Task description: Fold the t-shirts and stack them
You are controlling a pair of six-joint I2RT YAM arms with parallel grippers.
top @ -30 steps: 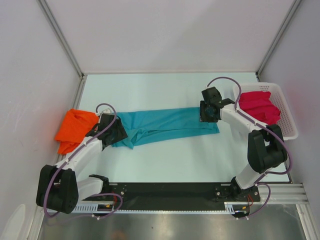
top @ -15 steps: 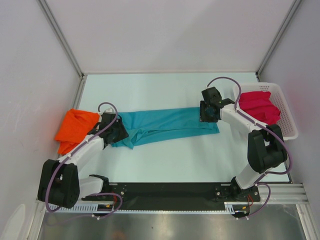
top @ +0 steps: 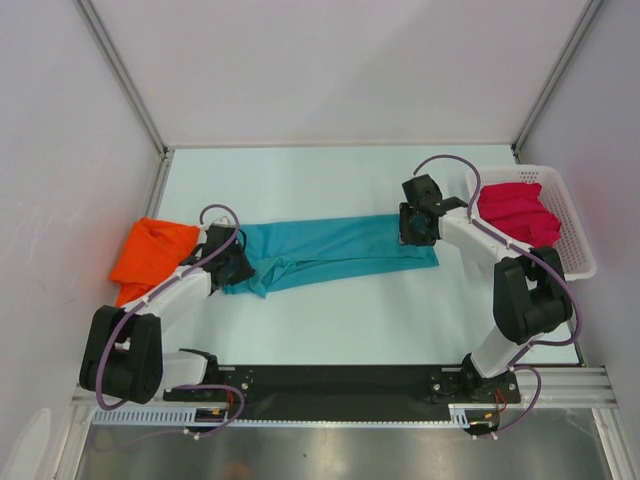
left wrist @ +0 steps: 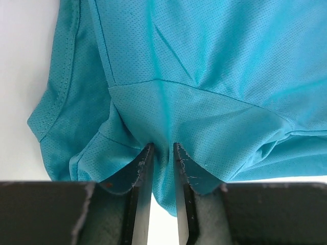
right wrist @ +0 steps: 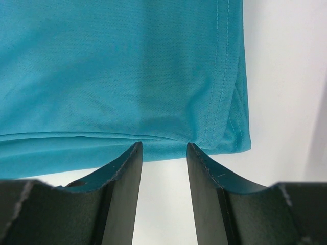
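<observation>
Teal t-shirt (top: pixel 330 252) is lying stretched along the table (top: pixel 330 180) between both claws. Left claw (left wrist: pixel 162 148) is pinching a puckered fold, jaws narrow. Right claw (right wrist: pixel 163 145) is waiting half-wide and empty, hem just ahead of its tips, likely for a matching grip.

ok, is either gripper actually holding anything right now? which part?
Left gripper pinches a fold of the teal t-shirt at its end by the orange t-shirt. Right gripper is open at the opposite hem, holding nothing.
</observation>
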